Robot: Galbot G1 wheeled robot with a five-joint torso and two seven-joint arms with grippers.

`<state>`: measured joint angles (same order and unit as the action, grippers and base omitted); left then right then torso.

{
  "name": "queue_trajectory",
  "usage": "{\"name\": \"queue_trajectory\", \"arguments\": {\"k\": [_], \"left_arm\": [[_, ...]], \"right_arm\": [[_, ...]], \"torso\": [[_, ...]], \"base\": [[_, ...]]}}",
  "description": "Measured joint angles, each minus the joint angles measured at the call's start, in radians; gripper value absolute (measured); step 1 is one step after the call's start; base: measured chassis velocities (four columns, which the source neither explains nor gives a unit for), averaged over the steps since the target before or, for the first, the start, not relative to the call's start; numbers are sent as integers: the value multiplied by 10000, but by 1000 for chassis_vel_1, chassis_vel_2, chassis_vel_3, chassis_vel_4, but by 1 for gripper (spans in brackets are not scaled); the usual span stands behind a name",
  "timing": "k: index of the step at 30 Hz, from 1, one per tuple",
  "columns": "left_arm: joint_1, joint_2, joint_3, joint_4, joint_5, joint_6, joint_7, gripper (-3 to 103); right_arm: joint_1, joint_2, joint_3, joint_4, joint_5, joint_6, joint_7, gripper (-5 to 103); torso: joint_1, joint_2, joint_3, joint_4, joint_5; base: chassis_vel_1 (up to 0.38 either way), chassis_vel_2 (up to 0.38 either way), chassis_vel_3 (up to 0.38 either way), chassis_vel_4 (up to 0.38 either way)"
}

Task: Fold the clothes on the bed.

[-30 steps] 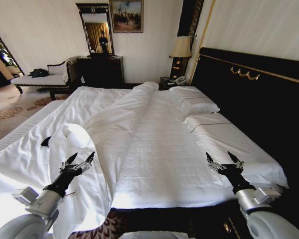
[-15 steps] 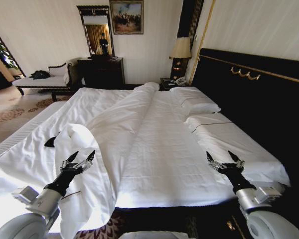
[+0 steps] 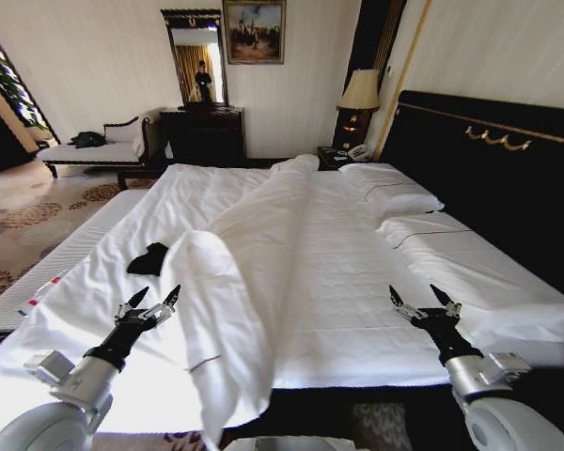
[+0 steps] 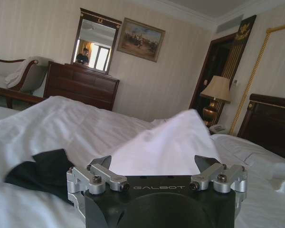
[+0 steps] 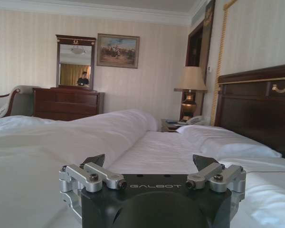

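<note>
Over the last second the whole head view has swung toward the robot's left, so the camera and robot have moved, not the bedding; the small black soft fabric top [image 3: 149, 258], which a second ago showed as a dark sliver behind the fold, now lies in plainer sight; I judge the robot is squaring up to the garment, and that folding has not yet begun.

The top sits crumpled on the white sheet of the large double bed with dark wooden frame and tall dark headboard [image 3: 94, 282], on the robot's left part of the mattress, just beside the raised fold of the thick white duvet [image 3: 216, 282]; no lettering can be made out on it; it looks limp and thin, bunched into an irregular lump, so it would likely need spreading flat first.

The duvet is heaped in a long soft ridge down the middle of the bed, its near corner turned over and draping off the near side; white pillows [image 3: 399, 193] lie smooth and plump by the headboard.

The left tool [image 3: 150, 303] hovers over the sheet near the foot of the bed, fingers spread, holding nothing, the top farther off toward the far side; the right tool [image 3: 424, 303] hangs over the right part of the mattress, also spread and empty, well apart from the garment.
</note>
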<state>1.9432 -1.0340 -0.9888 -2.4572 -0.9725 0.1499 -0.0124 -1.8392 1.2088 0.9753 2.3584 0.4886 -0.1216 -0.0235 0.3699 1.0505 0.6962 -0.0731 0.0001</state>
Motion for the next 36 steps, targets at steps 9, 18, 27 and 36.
{"name": "queue_trajectory", "arguments": {"k": [9, 18, 27, 36], "left_arm": [[18, -65, 0, 38, -154, -214, 110, 98], [31, -89, -43, 145, -224, -247, 123, 98], [118, -146, -55, 232, -311, -250, 123, 98], [281, -341, -98, 355, -528, -241, 157, 98]], "right_arm": [[5, -53, 25, 27, 21, 2, -1, 100], [5, -80, 56, 94, 74, -10, -2, 100], [9, -198, 114, 262, 367, -146, 47, 100], [296, -1880, 607, 1192, 3369, -1284, 672, 100]], "torso": [[0, 0, 0, -2, -2], [1, 0, -1, -1, -4], [1, 1, -1, -1, -5], [1, -1, 1, 0, 3]], "base": [[364, 368, -355, -364], [344, 323, -330, -321], [140, 145, -138, -145], [-13, -6, 6, 7]]}}
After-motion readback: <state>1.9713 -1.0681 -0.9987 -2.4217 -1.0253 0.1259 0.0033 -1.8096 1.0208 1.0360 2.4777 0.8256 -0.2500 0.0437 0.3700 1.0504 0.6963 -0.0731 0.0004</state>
